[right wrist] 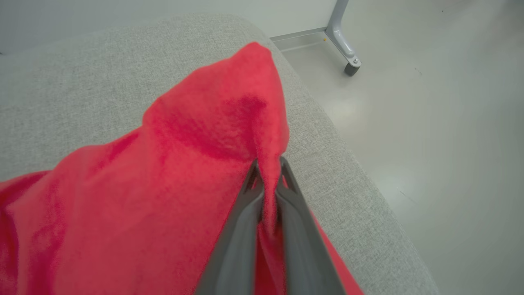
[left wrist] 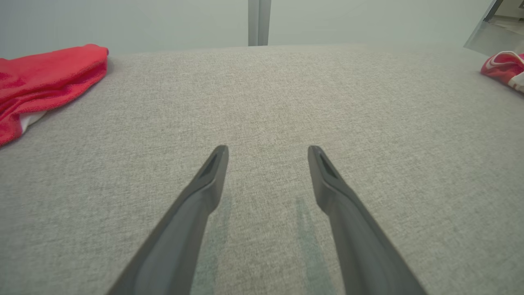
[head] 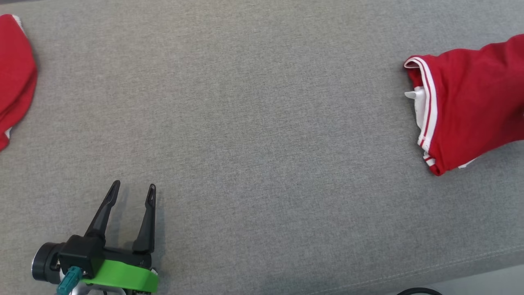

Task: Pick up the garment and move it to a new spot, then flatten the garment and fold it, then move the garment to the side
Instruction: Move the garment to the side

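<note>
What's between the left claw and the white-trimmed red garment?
Just bare grey upholstery from left claw to white-trimmed red garment, seen in the head view.

The grey cloth-covered tabletop (head: 262,143) has a coarse, matt weave with a fine heathered grain. The red cloth garment with white striped trim (head: 470,102) looks like soft, matt jersey. Close up it seems slightly fuzzy, though that may be blur. The second red cloth (head: 14,73) is equally soft and dull. The left end effector (head: 134,185) has smooth, matt dark plastic fingers above a glossy green plastic bracket (head: 123,276). The right end effector (right wrist: 268,164) shows the same matt dark plastic. The pale floor (right wrist: 430,123) is smooth with a soft sheen, and the grey metal leg (right wrist: 339,28) has a satin finish.
</note>
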Robot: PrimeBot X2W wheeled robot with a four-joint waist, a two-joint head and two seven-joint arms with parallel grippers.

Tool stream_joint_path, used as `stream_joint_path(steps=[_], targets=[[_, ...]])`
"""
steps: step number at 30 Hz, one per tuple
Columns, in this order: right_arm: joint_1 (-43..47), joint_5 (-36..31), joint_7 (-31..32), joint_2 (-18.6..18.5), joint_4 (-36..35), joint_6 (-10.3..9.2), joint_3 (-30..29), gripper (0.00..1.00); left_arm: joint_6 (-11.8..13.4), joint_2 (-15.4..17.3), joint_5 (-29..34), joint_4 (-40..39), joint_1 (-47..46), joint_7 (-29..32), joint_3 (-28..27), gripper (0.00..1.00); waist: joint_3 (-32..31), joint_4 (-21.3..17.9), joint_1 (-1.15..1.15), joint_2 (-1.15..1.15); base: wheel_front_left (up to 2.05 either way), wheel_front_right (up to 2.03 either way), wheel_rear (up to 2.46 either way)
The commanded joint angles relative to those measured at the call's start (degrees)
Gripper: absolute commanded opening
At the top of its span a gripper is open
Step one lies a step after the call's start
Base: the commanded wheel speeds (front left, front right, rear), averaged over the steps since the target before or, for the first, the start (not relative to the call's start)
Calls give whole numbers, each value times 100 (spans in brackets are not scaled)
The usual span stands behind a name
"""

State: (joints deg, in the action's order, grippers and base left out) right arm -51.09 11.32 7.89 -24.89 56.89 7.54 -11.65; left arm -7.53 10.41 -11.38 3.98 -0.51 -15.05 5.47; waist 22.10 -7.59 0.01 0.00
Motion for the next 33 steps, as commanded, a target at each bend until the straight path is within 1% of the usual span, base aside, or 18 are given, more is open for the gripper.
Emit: stream_joint_path(steps=[1, 2, 3, 4, 6, 9, 12, 15, 17, 20, 21, 22, 24, 26, 28, 30, 33], targets=[[-96, -249, -64, -91, 164, -10, -201, 0, 9, -9, 32, -31, 70, -17, -38, 100, -82, 220, -1, 0, 0, 0, 0], [-136, -618, -150, -153, 296, -10, -439, 16, 9, -9, 27, -42, 92, -17, -47, 100, -90, 247, -1, 0, 0, 0, 0], [-143, -801, -194, -153, 349, -10, -594, 96, 9, -8, 24, -38, 95, -17, -53, 100, -99, 255, -1, 0, 0, 0, 0], [-135, -975, -176, -143, 415, -10, -752, 100, 10, -13, 26, -25, 110, -17, -72, 100, -116, 258, -1, 0, 0, 0, 0], [-101, -1344, -104, -78, 456, -10, -941, 100, 9, -51, 23, 4, 135, -16, -107, 100, -180, 255, -1, 0, 0, 0, 0], [-59, -1755, -217, -53, 257, -10, -1225, 100, 9, -118, 5, 51, 210, -16, -147, 100, -345, 269, -1, 0, 0, 0, 0], [51, -2016, -475, -12, -37, -10, -1290, 100, 10, -196, -21, 77, 247, -16, -196, 100, -557, 318, -1, 0, 0, 0, 0], [274, -2053, -968, 74, -414, -10, -1241, 100, 10, -311, -55, 140, 339, -16, -255, 100, -873, 416, -1, 0, 0, 0, 0], [482, -1940, -1337, 115, -754, -10, -1123, 100, 10, -372, -70, 172, 401, -16, -296, 100, -1046, 496, -1, 0, 0, 0, 0], [1070, -1554, -1828, 164, -1344, -10, -1061, 100, 10, -455, -86, 284, 430, -16, -263, 100, -1332, 726, -1, 0, 0, 0, 0], [1339, -1450, -1950, 136, -1603, -10, -1088, 100, 10, -485, -114, 346, 443, -16, -267, 100, -1427, 817, -1, 0, 0, 0, 0], [1339, -1450, -1950, 136, -1603, -10, -1088, 100, 10, -485, -114, 346, 443, -16, -267, 100, -1427, 817, -1, 0, 0, 0, 0], [1960, -1291, -2095, 176, -2138, -10, -1097, 100, 10, -514, -131, 416, 458, -16, -290, 100, -1595, 970, -1, 0, 0, 0, 0], [2618, -1230, -2186, 344, -2730, -10, -1133, 100, 10, -550, -164, 526, 529, -16, -318, 100, -1765, 1101, -1, 0, 0, 0, 0], [3235, -1151, -2245, 656, -3311, -10, -1168, 100, 10, -561, -168, 613, 581, -16, -330, 100, -1905, 1202, -1, 0, 0, 0, 0], [3818, -1249, -2276, 940, -3819, -10, -1058, 100, 10, -522, -173, 696, 631, -16, -343, 100, -2014, 1277, -1, 0, 0, 0, 0], [4463, -1394, -2309, 1412, -4362, -10, -870, 100, 10, -443, -198, 833, 704, -16, -368, 100, -2166, 1356, -1, 0, 0, 0, 0]])
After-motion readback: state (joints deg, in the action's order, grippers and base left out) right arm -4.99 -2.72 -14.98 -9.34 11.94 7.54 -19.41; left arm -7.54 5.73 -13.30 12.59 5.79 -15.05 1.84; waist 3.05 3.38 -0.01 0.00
